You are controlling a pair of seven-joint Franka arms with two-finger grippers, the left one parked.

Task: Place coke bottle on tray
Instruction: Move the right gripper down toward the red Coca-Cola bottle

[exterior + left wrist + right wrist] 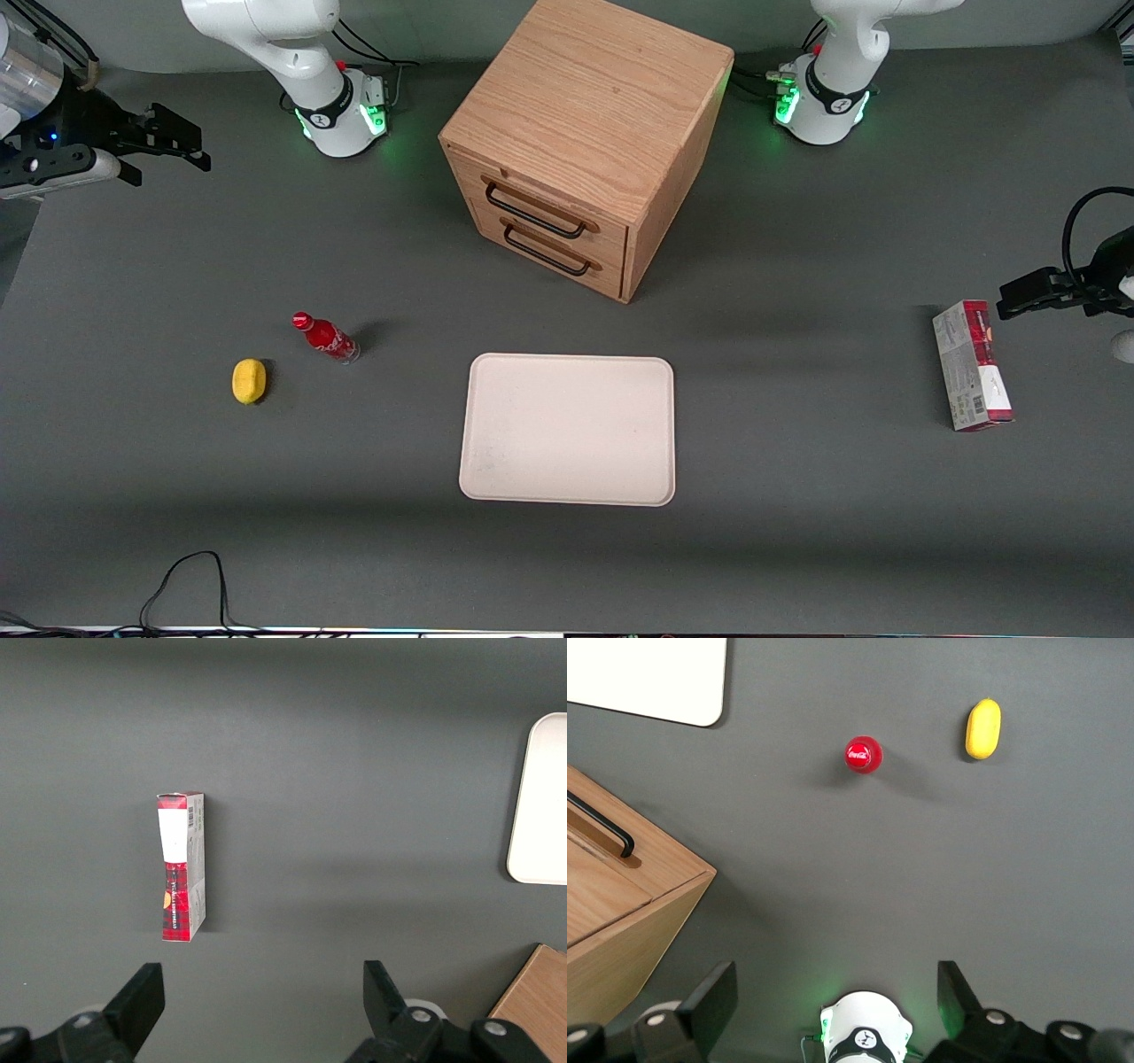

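The coke bottle point(325, 338), small, slim and red with a red cap, stands on the grey table between a lemon and the tray. The right wrist view shows it from above point(863, 754). The cream-white tray point(567, 430) lies flat in front of the wooden cabinet, nearer the front camera, and holds nothing; a corner of it shows in the right wrist view point(647, 678). My right gripper point(182, 146) hangs high at the working arm's end of the table, farther from the front camera than the bottle and well apart from it. Its fingers point(718, 992) are spread wide and empty.
A yellow lemon point(249, 381) lies beside the bottle, slightly nearer the front camera. A wooden two-drawer cabinet point(585, 133) stands mid-table with black handles. A red-and-grey carton point(972, 365) lies toward the parked arm's end. A black cable point(190, 576) lies at the table's front edge.
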